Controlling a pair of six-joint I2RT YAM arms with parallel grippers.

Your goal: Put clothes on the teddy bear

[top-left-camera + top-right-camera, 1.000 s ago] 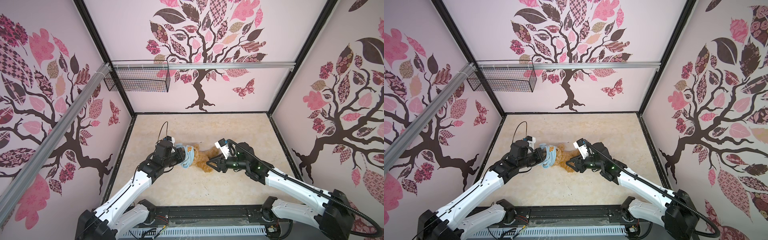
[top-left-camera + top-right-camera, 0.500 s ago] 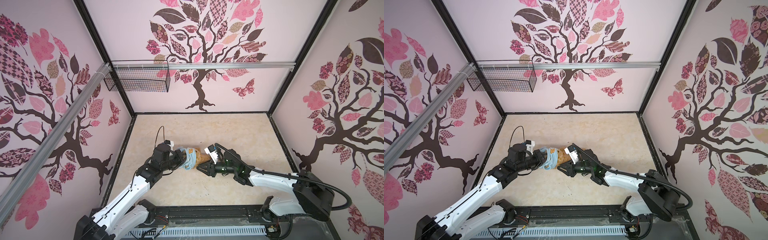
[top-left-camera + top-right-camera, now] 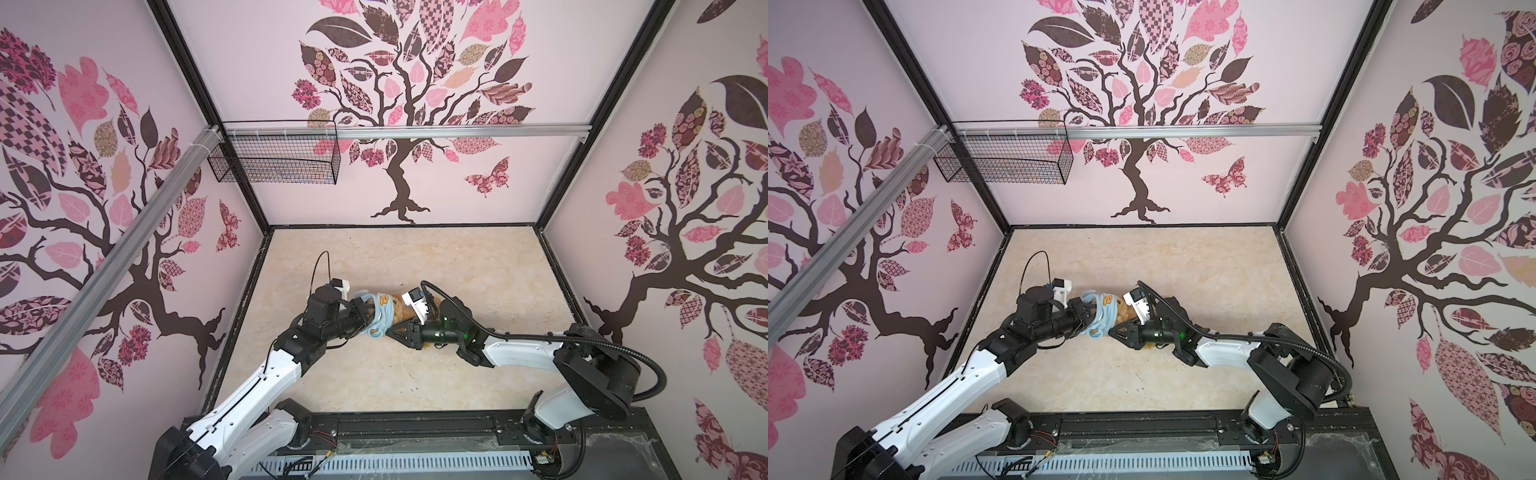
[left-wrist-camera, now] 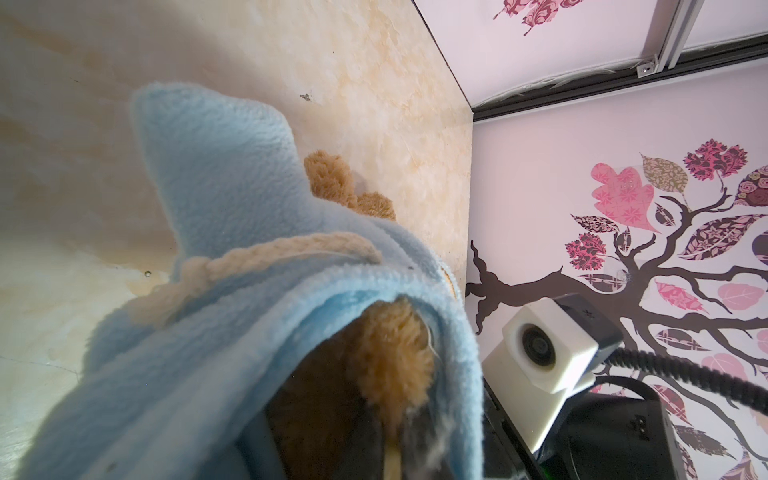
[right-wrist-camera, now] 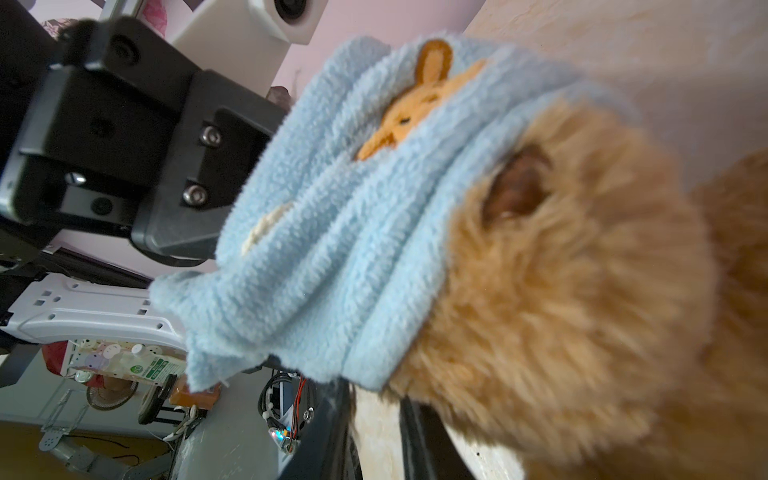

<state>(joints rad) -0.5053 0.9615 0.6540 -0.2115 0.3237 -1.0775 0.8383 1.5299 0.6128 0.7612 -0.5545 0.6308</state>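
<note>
Two robot arms meet over the teddy bear [image 3: 400, 311] [image 3: 1124, 316], which lies near the middle of the marbled tabletop [image 3: 374, 257] [image 3: 1142, 257], directly between their end effectors. A light-blue shirt [image 3: 380, 313] [image 3: 1101, 316] with an orange bear-face print [image 5: 415, 108] is bunched in thick folds around the end of the bear that faces the left arm. The golden-brown fur beyond the folds is bare toward the right arm.

The left end effector [image 3: 362, 311] [image 3: 1084, 314] is clamped on the bear's fur inside the shirt. Its fingertips are inside the cloth, which hides them in the right wrist view [image 5: 332, 228]. The left wrist view looks into the shirt's opening [image 4: 415, 291], where brown fur [image 4: 390, 353] sits just inside the hem. A cream drawstring [image 4: 282, 253] crosses the fleece there, and another tuft of fur [image 4: 328, 174] pokes out beyond the hood.

The right end effector [image 3: 392, 331] [image 3: 1115, 332] sits low against the bear's front side, just below the shirt's edge. In the right wrist view its dark fingers [image 5: 328, 419] stand a little apart, with the light-blue shirt directly above them and blurred fur [image 5: 561, 291] to the upper right. Whether they pinch fur, cloth or nothing cannot be told.
</note>
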